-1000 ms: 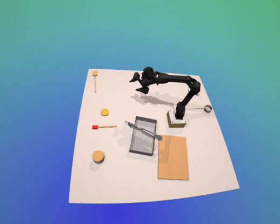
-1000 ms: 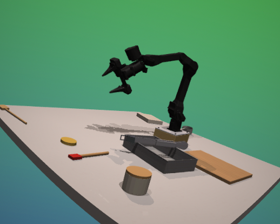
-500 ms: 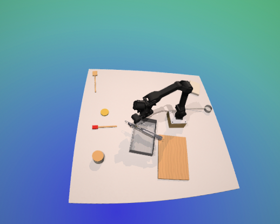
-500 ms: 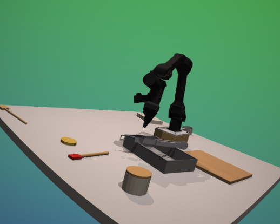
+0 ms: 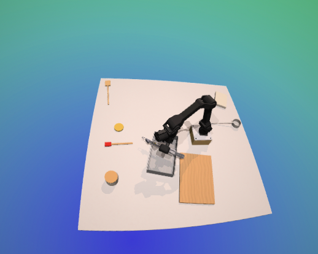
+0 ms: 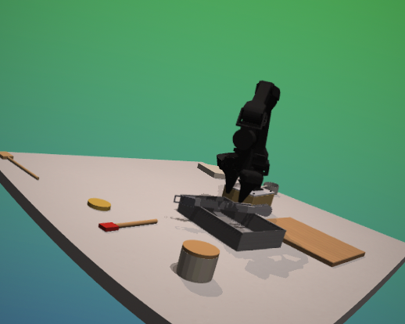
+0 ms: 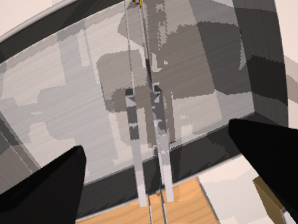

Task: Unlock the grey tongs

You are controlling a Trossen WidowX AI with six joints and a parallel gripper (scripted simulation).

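The grey tongs (image 5: 178,153) (image 6: 257,210) (image 7: 164,169) lie shut across the dark roasting tin (image 5: 159,172) (image 6: 237,235) (image 7: 107,192). One end of the tongs reaches over the tin's edge towards the wooden board (image 5: 196,179) (image 6: 319,240). My gripper (image 5: 161,142) (image 6: 236,196) (image 7: 158,139) is open wide and points down. It hangs just above the tongs' middle, with one finger on each side and apart from them. Nothing is held between the fingers.
A red spatula (image 5: 116,143) (image 6: 123,224), a yellow disc (image 5: 118,127) (image 6: 99,203) and a lidded canister (image 5: 111,177) (image 6: 198,256) lie left of the tin. A wooden spatula (image 5: 107,90) lies far back left. A pale block (image 5: 221,99) and a metal ring (image 5: 236,123) lie near the arm's base (image 5: 201,139).
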